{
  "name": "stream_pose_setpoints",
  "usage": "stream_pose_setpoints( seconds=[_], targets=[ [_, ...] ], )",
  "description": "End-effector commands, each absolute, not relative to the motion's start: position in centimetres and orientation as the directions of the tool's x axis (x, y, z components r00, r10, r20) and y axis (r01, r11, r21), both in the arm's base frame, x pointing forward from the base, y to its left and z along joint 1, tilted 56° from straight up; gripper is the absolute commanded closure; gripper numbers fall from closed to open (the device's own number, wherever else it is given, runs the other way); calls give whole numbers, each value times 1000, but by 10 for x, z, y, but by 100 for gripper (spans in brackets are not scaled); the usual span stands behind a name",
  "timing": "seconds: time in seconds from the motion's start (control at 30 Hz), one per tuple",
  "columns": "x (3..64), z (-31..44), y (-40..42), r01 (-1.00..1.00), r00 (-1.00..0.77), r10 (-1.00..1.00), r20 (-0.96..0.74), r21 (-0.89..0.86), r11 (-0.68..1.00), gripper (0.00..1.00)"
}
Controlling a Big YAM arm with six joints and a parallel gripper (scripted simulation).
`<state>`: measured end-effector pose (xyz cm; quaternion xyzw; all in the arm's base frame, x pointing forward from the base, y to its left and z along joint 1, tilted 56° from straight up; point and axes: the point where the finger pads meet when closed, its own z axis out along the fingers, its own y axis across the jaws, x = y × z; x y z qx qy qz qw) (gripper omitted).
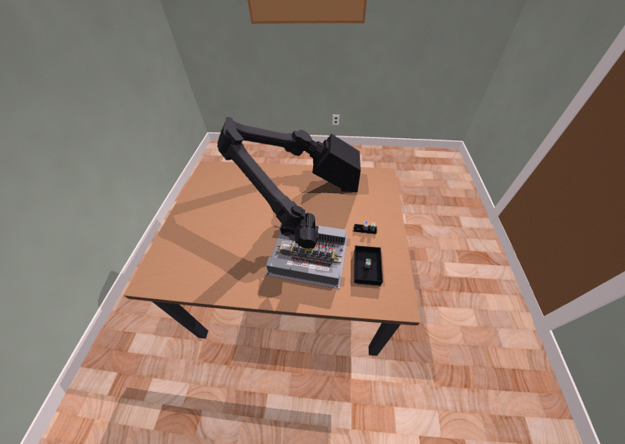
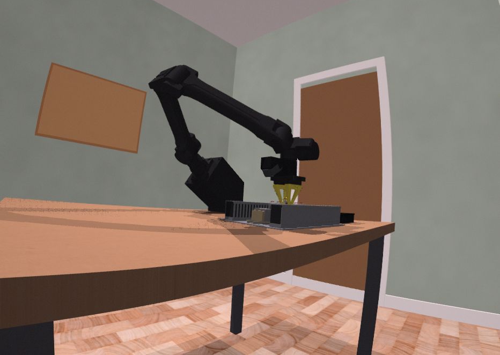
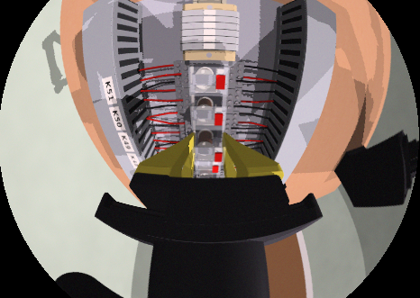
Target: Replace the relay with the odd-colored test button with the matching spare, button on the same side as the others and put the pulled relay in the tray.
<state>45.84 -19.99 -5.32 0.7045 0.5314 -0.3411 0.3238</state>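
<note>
The yellow-fingered pincer (image 1: 309,249) (image 2: 287,201) (image 3: 208,138) points down into the row of relays (image 1: 322,251) (image 3: 204,78) and is pinching a red-buttoned relay (image 3: 205,150), which lies between its fingers; the crowding there leaves me unsure which of the two nearest red buttons belongs to it, or how deep it sits. Farther along the row, two more clear-cased relays show red buttons on the same side as those by the fingers. The wrist view alone makes the labels (image 3: 116,119) K51, K50 and K49 readable, beside the slotted duct. The top view shows what the wrist view does not: a green-buttoned relay (image 1: 367,263) inside the black tray (image 1: 380,272) (image 2: 348,217), and the small rack (image 1: 358,229) near it, bearing a blue-buttoned spare (image 1: 365,225) and a green-buttoned spare (image 1: 373,227). The exterior view gives only part of the tray, beyond the long gray duct (image 1: 303,273) (image 2: 310,216) (image 3: 129,41), but shows the fingers reaching down behind that duct's upper edge.
</note>
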Motion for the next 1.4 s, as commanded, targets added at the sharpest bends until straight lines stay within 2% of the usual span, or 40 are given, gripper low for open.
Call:
stream_pose_setpoints(
  seconds=[0.0,1.37],
  targets=[
    [464,-45,-211,964,226,518,-825,113,-241,100],
    [468,-39,-212,962,235,516,-823,123,-242,100]
  ],
)
